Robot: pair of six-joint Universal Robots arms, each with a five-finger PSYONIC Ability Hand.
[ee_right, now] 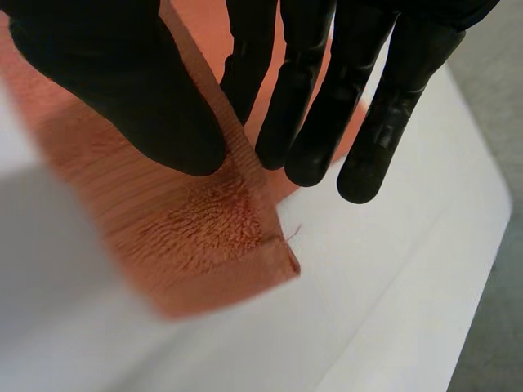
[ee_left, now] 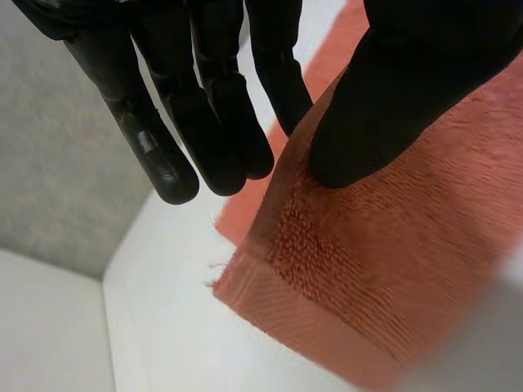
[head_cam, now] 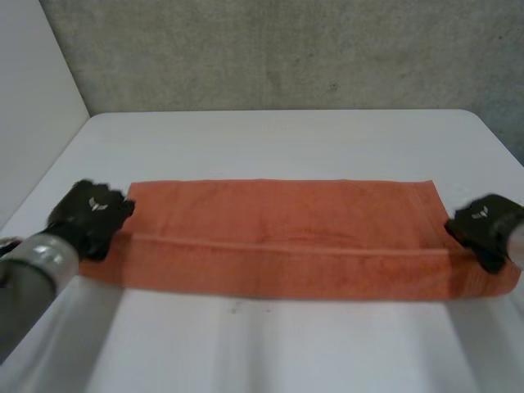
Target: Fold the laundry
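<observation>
An orange towel [head_cam: 286,237] lies across the white table [head_cam: 286,139] as a long band, with a fold line running along its length. My left hand [head_cam: 88,214] is at the towel's left end. In the left wrist view the left hand [ee_left: 384,90] has its thumb on top of the towel [ee_left: 351,269] at a near corner and straight fingers [ee_left: 204,122] behind the raised edge, pinching it. My right hand [head_cam: 489,228] is at the right end. In the right wrist view the right hand [ee_right: 122,90] pinches the towel [ee_right: 180,237] corner the same way, thumb above and fingers [ee_right: 310,122] behind.
A grey wall [head_cam: 286,49] rises behind the table's far edge, and a white panel [head_cam: 33,98] stands at the left. The table's right edge [head_cam: 499,139] runs close by my right hand. Bare tabletop lies in front of and behind the towel.
</observation>
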